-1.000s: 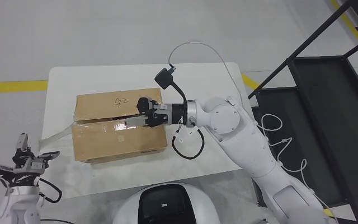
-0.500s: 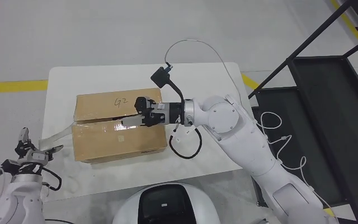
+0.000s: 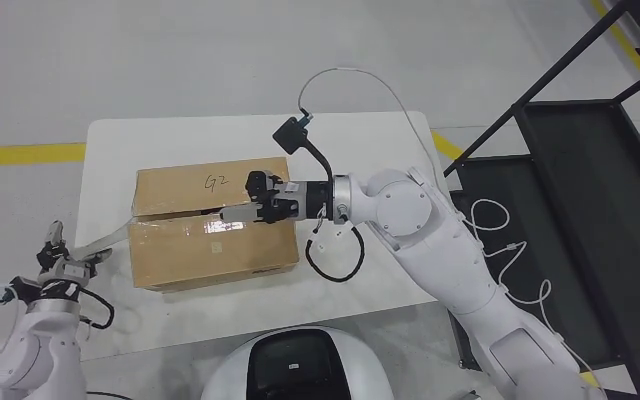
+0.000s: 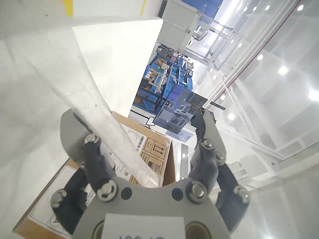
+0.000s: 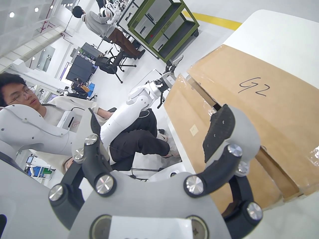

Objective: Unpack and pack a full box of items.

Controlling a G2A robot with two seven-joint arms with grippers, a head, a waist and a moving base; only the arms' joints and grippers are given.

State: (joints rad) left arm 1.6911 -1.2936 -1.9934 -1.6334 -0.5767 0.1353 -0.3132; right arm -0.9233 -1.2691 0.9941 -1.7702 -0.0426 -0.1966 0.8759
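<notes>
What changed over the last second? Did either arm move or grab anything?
The left gripper slid a little closer to the table, toward the loose end of the tape strip that trails off the box. Its fingers are apart and nothing was grabbed or let go. The right gripper stayed open over the box's seam. The box and tape kept their places.
</notes>
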